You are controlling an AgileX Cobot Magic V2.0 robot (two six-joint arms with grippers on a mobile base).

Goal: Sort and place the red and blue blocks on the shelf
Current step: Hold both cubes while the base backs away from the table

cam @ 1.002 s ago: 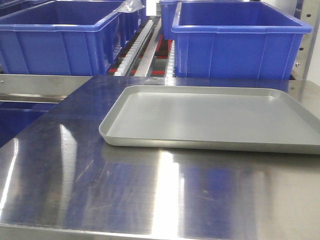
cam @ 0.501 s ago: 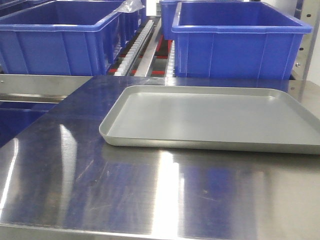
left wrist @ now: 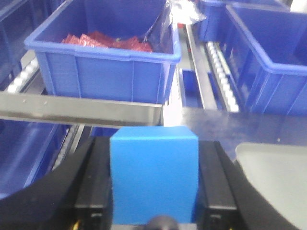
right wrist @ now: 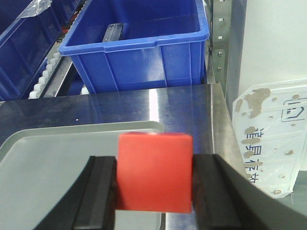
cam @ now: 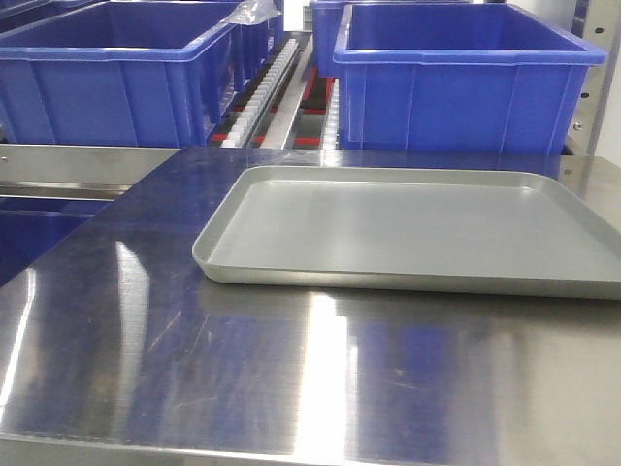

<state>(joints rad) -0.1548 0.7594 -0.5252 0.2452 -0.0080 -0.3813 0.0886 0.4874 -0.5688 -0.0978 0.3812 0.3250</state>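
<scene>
In the left wrist view the bright blue block (left wrist: 154, 177) sits squeezed between my left gripper's (left wrist: 154, 143) black fingers (left wrist: 96, 177), so that gripper is shut on it. It hangs just in front of the shelf's steel rail (left wrist: 76, 108). My right gripper (right wrist: 154, 163) is shut on the red block (right wrist: 154, 171), held above the right side of the grey tray (right wrist: 57, 163). Neither arm nor either block shows in the front view. The shelf's white roller tracks (cam: 277, 78) run back between the bins.
The grey tray (cam: 408, 228) lies bare on the shiny steel tabletop (cam: 194, 379). Large blue bins stand on the shelf: one at left (cam: 107, 68) holding red packets (left wrist: 105, 42), one at right (cam: 456, 78). A perforated upright (right wrist: 219, 38) and a white label plate (right wrist: 273, 139) stand at the right.
</scene>
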